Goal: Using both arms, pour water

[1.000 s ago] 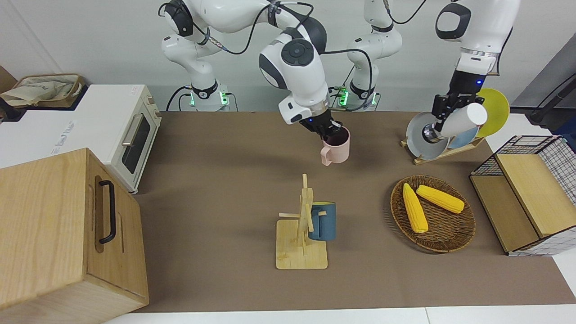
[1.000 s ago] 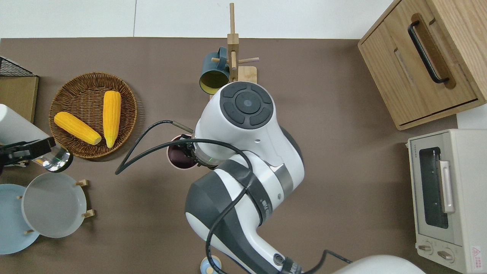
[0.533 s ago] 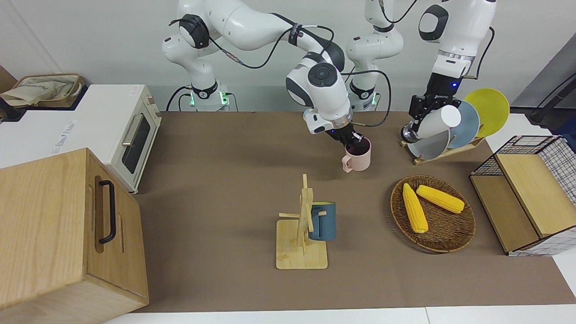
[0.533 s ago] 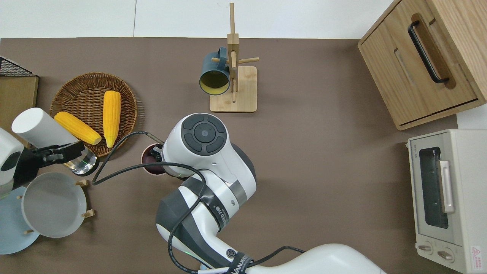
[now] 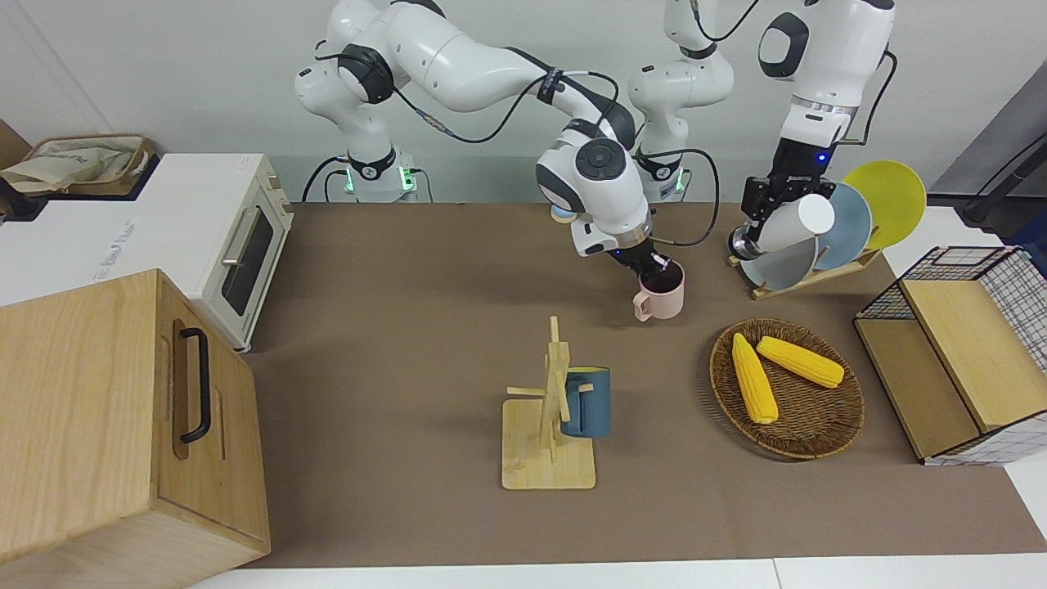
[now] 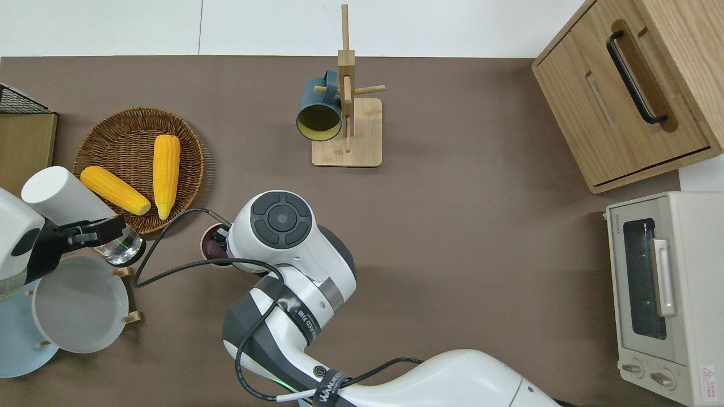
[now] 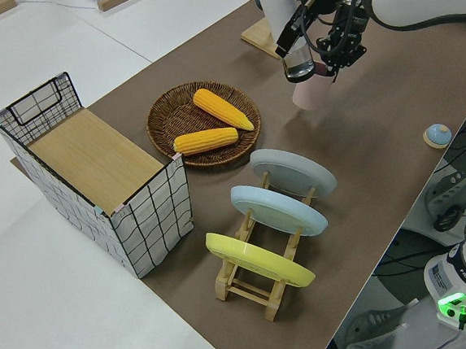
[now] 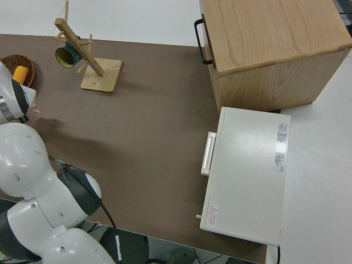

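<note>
**Mug and bottle, one in each gripper**

Grips the pink mug (image 5: 664, 298) by its rim with the right gripper (image 5: 654, 263), fingers pinched shut on the wall of the mug. Keeps the mug upright, mouth up, dark inside, low at the brown table (image 5: 393, 343). Hard to tell whether touching the table or just off it. Sits nearer to the robots than the round basket (image 5: 828, 429) with two yellow corn cobs (image 5: 754, 378).

Holds a white bottle (image 5: 797, 222) up in the air with the left gripper (image 5: 765, 214), fingers closed tight around it near the clear end. Tilts the bottle, white end high, clear end low. From overhead, hangs over the edge of the basket and the bare table next to the grey plate (image 6: 79, 305) in the plate rack (image 5: 806, 274). Near the mug, but apart from it.

Farther out on the table, a blue mug (image 5: 587, 402) hung on a wooden mug tree (image 5: 550, 433).
</note>
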